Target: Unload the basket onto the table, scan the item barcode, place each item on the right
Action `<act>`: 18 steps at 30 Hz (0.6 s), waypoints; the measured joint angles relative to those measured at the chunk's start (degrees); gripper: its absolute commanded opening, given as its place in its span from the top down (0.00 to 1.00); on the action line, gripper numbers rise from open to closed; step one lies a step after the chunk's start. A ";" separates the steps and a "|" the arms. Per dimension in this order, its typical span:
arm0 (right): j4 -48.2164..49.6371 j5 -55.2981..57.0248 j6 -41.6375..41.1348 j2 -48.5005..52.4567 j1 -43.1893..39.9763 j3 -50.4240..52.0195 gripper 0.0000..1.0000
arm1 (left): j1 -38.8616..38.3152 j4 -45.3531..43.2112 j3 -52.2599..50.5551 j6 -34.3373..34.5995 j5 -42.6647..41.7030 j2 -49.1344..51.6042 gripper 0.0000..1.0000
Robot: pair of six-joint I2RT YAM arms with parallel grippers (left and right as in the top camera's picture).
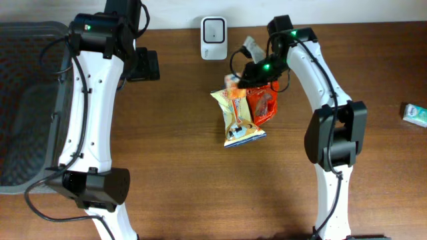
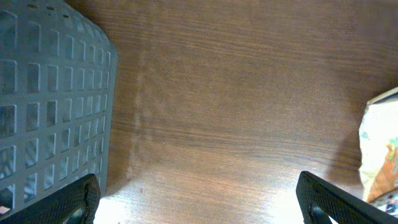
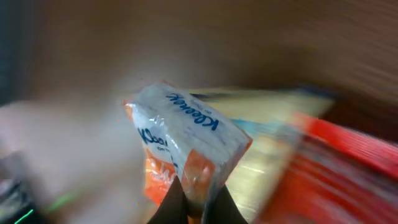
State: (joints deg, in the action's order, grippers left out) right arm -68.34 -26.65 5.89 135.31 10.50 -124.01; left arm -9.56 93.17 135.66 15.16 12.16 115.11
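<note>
Presently right hand pinches one tissue pack beside two snack bags; left hand gapes wide.

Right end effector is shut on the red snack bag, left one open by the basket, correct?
Not the red bag: the right wrist view shows the right end effector shut on the Kleenex pack. The left end effector is open by the basket.

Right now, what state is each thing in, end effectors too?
Left end effector: open, empty.
Right end effector: shut on tissue pack.
Tissue pack: pinched by one edge.
Yellow bag: lying on table.
Red bag: lying against yellow bag.
Scanner: nothing held to it.
Basket: upright on table.
Green pack: lying at right edge.
</note>
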 measured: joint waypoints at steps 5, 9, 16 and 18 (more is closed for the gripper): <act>13.77 35.91 -10.03 0.00 10.14 -5.07 0.96 | 0.00 0.02 0.00 0.00 0.00 0.00 0.01; 31.50 48.59 -4.39 0.00 16.17 -6.34 0.96 | 0.00 -0.02 0.00 0.00 0.00 0.00 0.01; 48.65 48.11 11.13 4.35 15.32 -6.40 0.96 | 0.00 0.02 0.00 0.00 0.00 0.00 0.01; 49.29 46.66 17.05 7.10 15.80 -6.38 0.96 | 0.00 0.04 0.00 0.00 0.00 0.00 0.01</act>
State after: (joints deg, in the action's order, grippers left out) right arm -19.05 20.01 22.94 142.41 26.30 -130.39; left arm -9.56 93.21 135.66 15.16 12.16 115.11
